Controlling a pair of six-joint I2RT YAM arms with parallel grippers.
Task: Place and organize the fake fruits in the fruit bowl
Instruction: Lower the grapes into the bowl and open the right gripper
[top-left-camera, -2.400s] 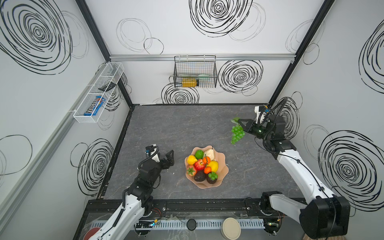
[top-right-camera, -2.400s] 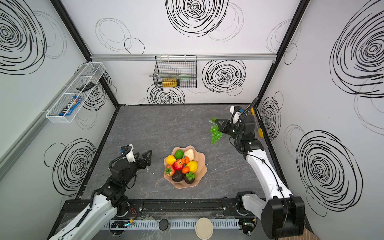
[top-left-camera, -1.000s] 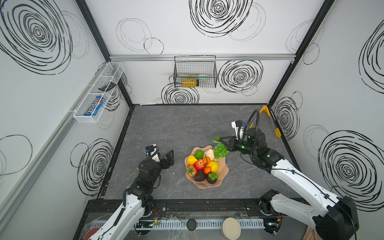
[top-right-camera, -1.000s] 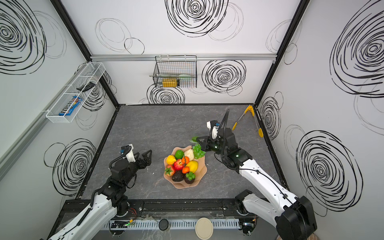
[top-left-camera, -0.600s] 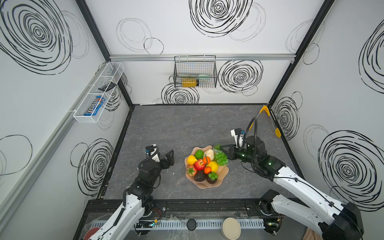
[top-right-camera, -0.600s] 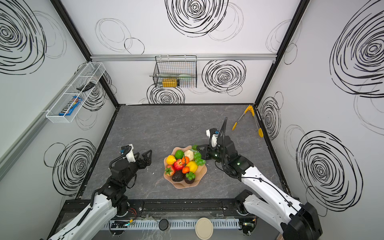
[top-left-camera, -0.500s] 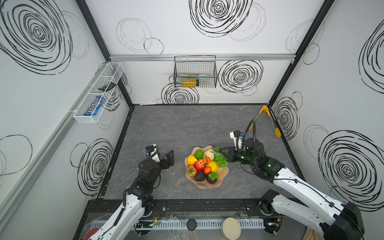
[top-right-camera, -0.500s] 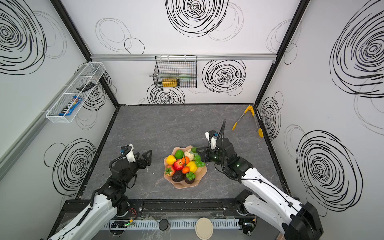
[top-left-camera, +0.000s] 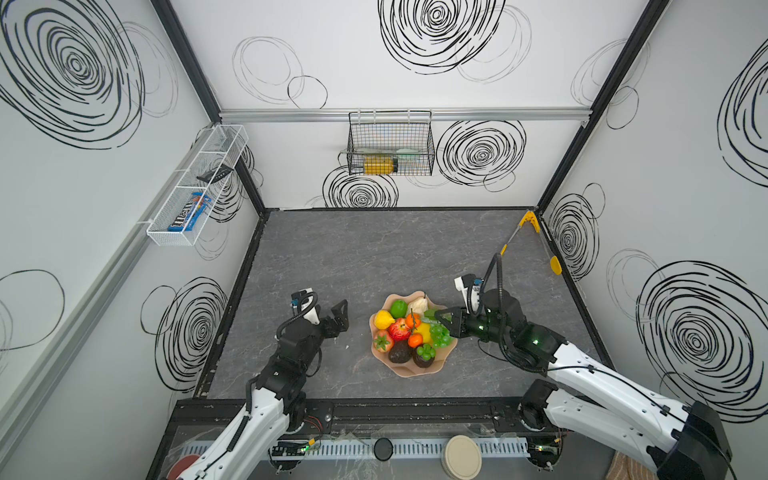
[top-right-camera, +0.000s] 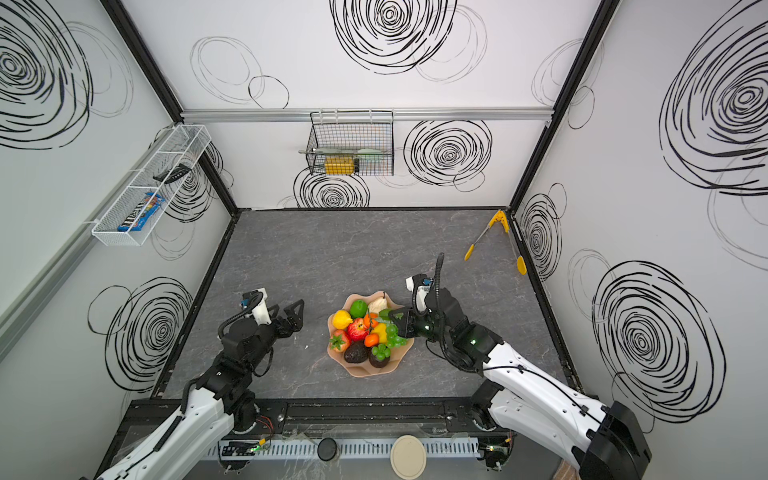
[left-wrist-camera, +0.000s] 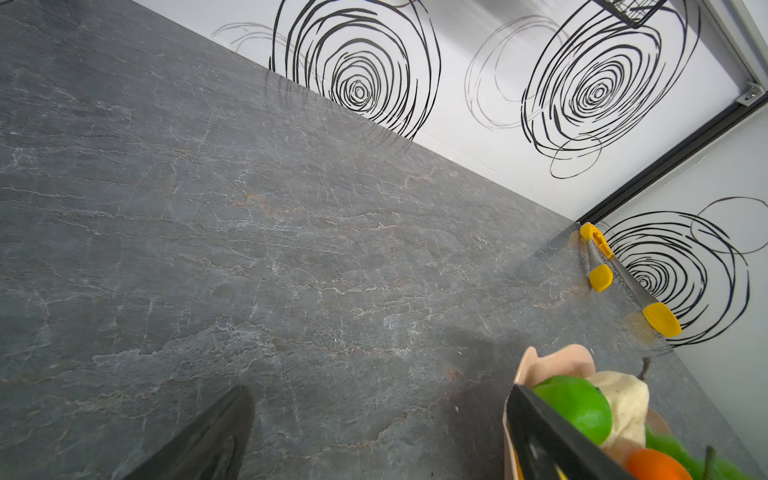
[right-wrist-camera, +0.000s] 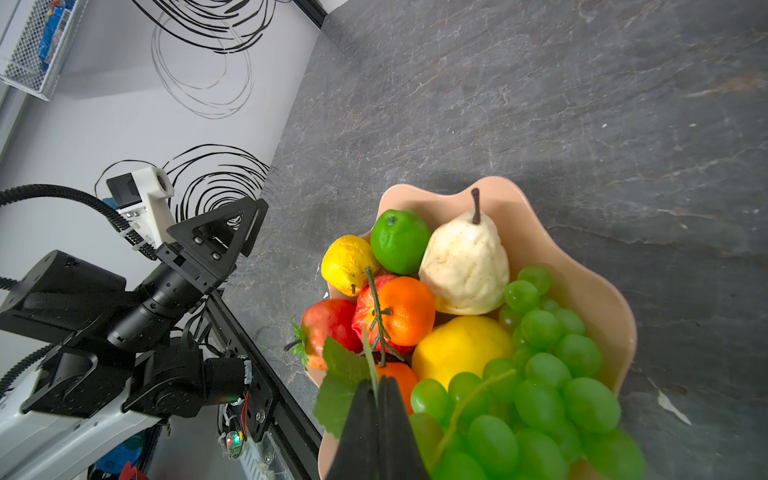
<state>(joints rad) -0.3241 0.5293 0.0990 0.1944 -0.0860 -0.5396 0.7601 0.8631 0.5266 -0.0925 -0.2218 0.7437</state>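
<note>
While right gripper pinches grape bunch, left gripper wide: two lemons, one pear.

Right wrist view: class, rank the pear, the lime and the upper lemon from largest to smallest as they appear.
1. pear, clearly largest.
2 and 3. lime and upper lemon look nearly alike; the lime partly covers the lemon, so I won't rank them.

My two arms — white shells on the lower links, black joints and wrists, ribbed black cables looping above. White camera block at each wrist; black triangular fingers with screws — green status lights.
</note>
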